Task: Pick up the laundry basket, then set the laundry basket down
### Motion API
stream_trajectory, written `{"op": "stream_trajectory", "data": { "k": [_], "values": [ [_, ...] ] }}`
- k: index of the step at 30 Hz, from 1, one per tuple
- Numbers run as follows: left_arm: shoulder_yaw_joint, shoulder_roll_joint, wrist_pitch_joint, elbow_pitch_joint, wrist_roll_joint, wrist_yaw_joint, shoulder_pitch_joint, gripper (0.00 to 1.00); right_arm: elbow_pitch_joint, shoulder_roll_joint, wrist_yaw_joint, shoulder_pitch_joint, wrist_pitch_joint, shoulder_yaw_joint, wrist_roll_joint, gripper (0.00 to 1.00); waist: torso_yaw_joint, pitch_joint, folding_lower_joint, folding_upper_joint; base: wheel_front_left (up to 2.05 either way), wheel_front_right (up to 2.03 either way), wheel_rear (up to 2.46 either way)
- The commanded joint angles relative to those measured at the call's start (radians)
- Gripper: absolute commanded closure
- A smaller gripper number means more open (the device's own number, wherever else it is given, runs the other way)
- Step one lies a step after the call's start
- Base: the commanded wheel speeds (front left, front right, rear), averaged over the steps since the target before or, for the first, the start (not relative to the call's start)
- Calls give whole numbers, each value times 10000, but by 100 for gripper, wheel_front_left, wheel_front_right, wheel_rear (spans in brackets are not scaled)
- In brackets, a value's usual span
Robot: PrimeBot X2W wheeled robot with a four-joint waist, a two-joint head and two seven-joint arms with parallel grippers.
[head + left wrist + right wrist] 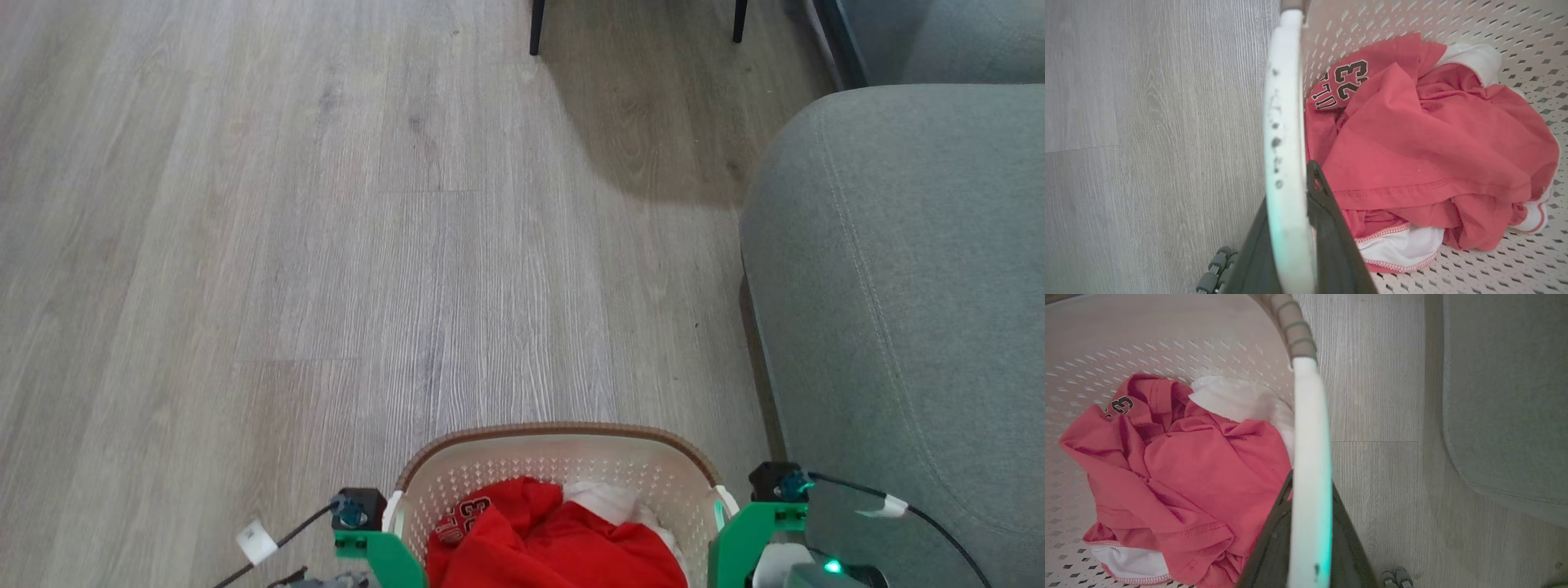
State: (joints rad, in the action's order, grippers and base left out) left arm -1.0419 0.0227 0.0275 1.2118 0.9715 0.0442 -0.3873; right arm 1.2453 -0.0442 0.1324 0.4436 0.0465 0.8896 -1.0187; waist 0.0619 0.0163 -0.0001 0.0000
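The laundry basket (563,457) sits at 6 o'clock in the head view, on or just above the grey wood floor (286,245); which of the two cannot be told. The left gripper (1290,196) comes in at the basket's 9 o'clock side, and its dark fingers (1331,237) pinch the white left handle (1284,122), one on the outer face and one on the inner. The right gripper (1310,498) does the same at the basket's 3 o'clock side, its fingers (1269,547) closed on either face of the white right handle (1308,437). Inside the basket lies a crumpled red shirt (555,539) with the number 23 printed on it, and a white garment (604,498) touches it toward 1 o'clock. A grey sofa (906,286) fills the head view's 3 o'clock side, near the basket but apart from it. Two dark furniture legs (536,28) stand well apart from the basket at 12 o'clock.
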Motion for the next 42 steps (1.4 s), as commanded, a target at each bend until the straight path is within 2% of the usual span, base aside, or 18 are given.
{"op": "stream_trajectory", "data": {
  "k": [1, 32, 42],
  "values": [
    [82, 275, 110, 28, 75, 52, -369, 100, -73, -60, -17, 362, 205, 179, -81, 100, 0, 8, 1, 0, 0, 0, 0],
    [-444, 275, 244, 251, 517, 35, -469, 100, 70, -60, -17, 649, 491, 1554, -1287, 100, -177, -49, 1, 0, 0, 0, 0],
    [-503, 275, 358, 273, 704, 100, -711, 100, 140, -60, -17, 1028, 601, 1950, -1539, 100, -269, 334, 1, 0, 0, 0, 0]
  ]
}}
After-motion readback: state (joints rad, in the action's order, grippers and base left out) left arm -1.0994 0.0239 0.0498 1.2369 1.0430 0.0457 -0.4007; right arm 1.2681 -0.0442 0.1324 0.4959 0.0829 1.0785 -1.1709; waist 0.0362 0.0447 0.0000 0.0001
